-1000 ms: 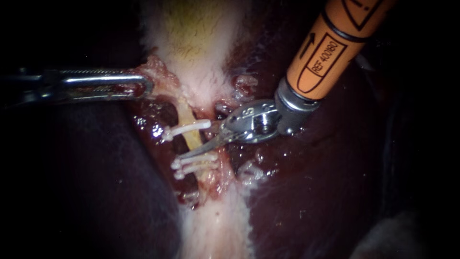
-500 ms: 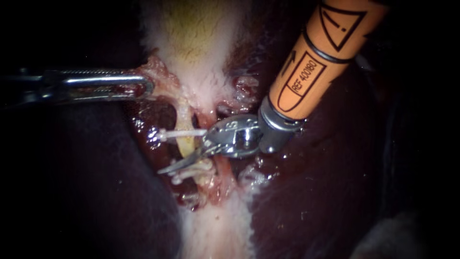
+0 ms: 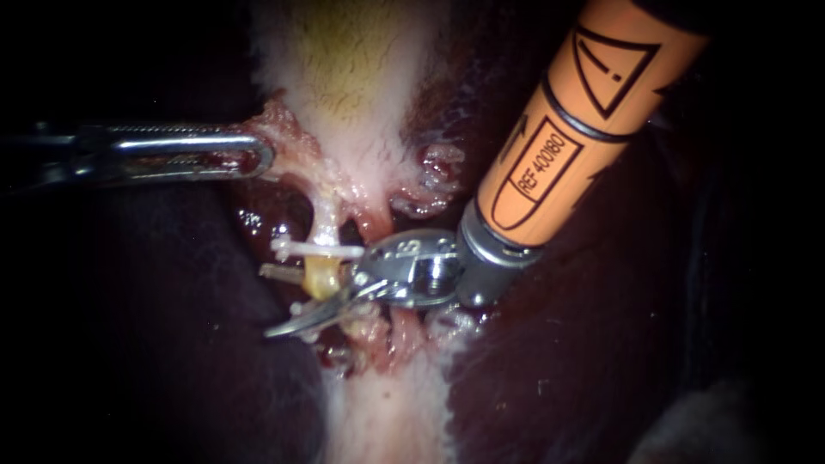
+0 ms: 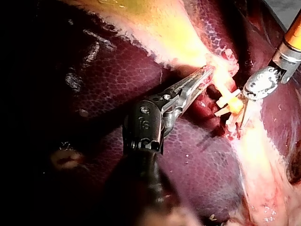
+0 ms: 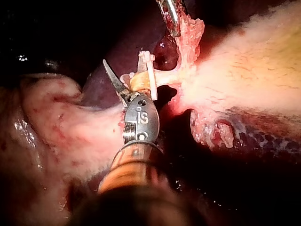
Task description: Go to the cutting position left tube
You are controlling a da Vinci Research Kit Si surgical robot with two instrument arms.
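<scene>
The left tube (image 3: 320, 277), short and yellow, runs down from the gallbladder (image 3: 344, 77). One white clip (image 3: 314, 249) crosses it above; further clips (image 3: 348, 311) lie partly hidden below. My right instrument (image 3: 277, 301), on an orange shaft, has its two thin blades open, one on each side of the tube between the upper and lower clips. In the right wrist view one blade (image 5: 112, 75) shows beside the tube (image 5: 139, 81); the other passes behind it, its tip showing beyond. My left instrument (image 3: 254, 159) is shut on a flap of tissue (image 3: 279, 129) at the gallbladder's neck and holds it to the left.
Dark liver (image 3: 155, 344) lies on both sides of the pale band of tissue (image 3: 387, 412). A reddish strand (image 3: 404, 326) runs just right of the tube, under the right instrument's wrist. Ragged tissue (image 3: 430, 185) sits above the wrist.
My right instrument has moved left and down across the tube, and its blades now straddle the tube between the clips. My left instrument has kept its hold.
</scene>
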